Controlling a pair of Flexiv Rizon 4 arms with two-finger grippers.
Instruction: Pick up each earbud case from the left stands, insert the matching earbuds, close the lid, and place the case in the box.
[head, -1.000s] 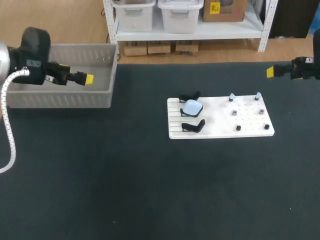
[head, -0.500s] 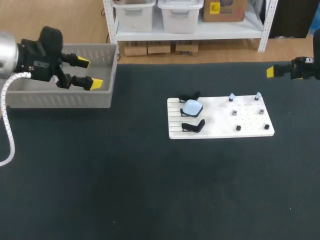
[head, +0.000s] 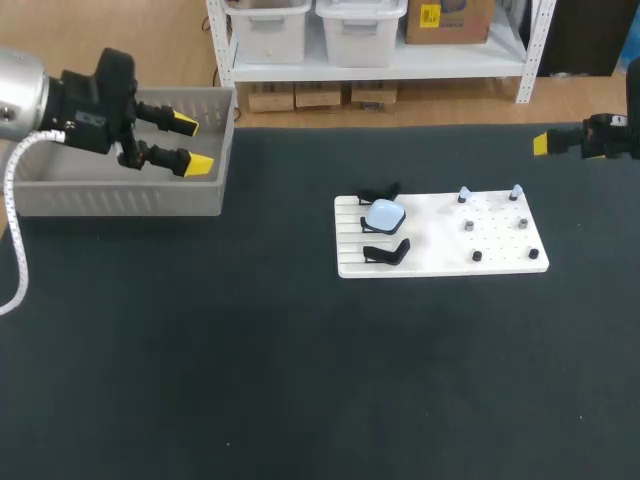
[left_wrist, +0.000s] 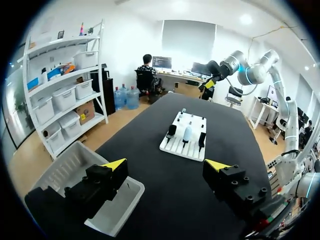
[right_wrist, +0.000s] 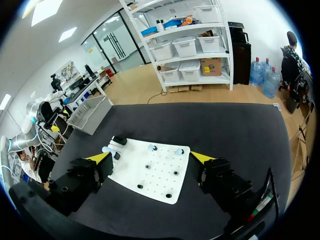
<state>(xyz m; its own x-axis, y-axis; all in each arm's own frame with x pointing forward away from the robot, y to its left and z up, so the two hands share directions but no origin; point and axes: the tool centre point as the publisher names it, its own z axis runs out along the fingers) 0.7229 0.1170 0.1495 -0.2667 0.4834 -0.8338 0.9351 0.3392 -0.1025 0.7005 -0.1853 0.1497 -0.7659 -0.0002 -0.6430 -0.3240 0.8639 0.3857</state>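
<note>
On the black table (head: 300, 380), the grey box (head: 120, 200) sits under our left gripper (head: 193, 145). Its fingers are spread wide with nothing between them, and their yellow tips are over the box's end. Well ahead of those fingers lies the white board (head: 440, 235). Our right gripper (right_wrist: 150, 157) hangs well apart from the board, which lies ahead of its fingers; they too are spread wide and hold nothing. The pale blue earbud case (head: 384, 213) rests on the middle stand, at the board's end nearer our left fingers, between two bare black stands (head: 388, 252). Small pegs (head: 468, 226) dot the board's other end.
</note>
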